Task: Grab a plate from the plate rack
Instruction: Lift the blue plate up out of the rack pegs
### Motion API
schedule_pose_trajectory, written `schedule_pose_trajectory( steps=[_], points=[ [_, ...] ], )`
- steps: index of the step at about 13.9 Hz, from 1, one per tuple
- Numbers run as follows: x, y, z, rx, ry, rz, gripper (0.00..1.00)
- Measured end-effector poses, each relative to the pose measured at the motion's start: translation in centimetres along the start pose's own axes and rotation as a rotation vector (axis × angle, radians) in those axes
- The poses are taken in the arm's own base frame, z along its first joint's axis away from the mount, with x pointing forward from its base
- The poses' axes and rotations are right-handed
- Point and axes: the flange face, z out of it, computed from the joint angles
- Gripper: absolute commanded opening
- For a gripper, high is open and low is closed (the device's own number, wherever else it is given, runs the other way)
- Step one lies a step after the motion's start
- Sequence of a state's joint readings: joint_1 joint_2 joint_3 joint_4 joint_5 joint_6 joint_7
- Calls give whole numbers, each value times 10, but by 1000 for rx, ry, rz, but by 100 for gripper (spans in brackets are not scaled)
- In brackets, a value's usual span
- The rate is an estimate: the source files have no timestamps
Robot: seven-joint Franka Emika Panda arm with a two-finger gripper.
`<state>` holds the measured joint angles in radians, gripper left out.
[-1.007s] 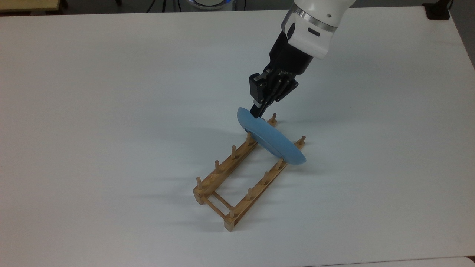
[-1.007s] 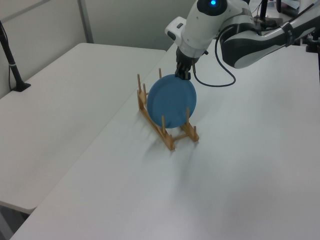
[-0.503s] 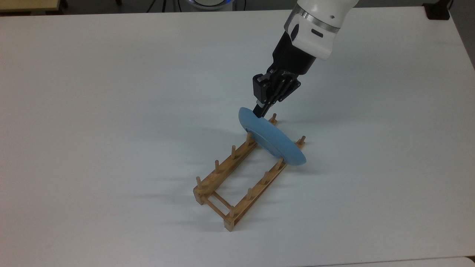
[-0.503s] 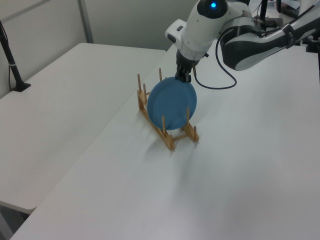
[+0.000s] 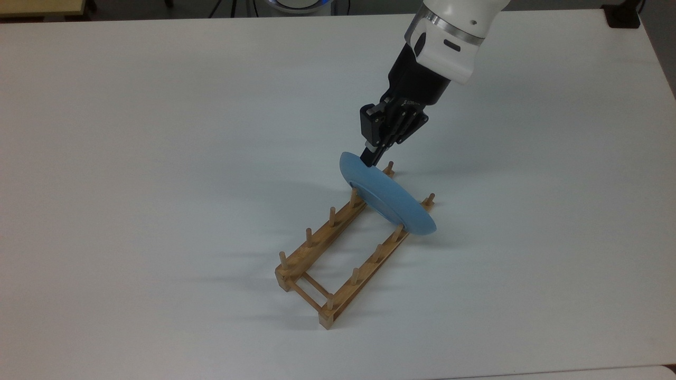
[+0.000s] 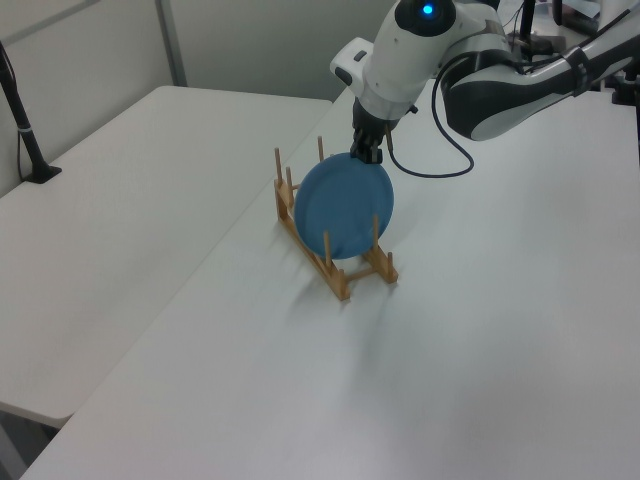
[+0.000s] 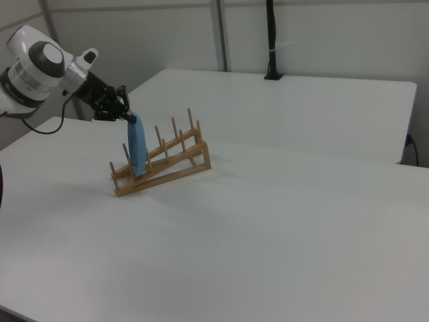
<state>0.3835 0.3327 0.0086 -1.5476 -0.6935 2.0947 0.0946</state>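
Hand at the plate's top rim, lift not yet made

The hand [image 5: 371, 157] sits on the upper edge of the plate [image 5: 391, 201], apparently clamped on the rim, though the fingertips are too small to be sure. The plate stands on edge between pegs at the rack's [image 5: 338, 253] upper-right end in the top view, centre frame. The next move calls for a straight pull upward along the pegs, without tilting. The worktop [image 5: 158, 158] around is open, its edges well away.
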Motion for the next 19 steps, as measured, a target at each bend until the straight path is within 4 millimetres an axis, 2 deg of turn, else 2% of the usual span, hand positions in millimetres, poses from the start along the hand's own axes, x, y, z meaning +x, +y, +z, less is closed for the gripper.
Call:
schedule_pose_trajectory(
  steps=[4, 9, 12, 15, 19],
  points=[
    [1, 7, -10, -5, 15, 11, 0],
    [1, 24, -34, -17, 53, 37, 0],
    [0, 31, -42, -21, 64, 47, 0],
    [-1, 44, -54, -28, 82, 77, 0],
    [-14, 75, -60, 61, 82, 195, 0]
  ],
)
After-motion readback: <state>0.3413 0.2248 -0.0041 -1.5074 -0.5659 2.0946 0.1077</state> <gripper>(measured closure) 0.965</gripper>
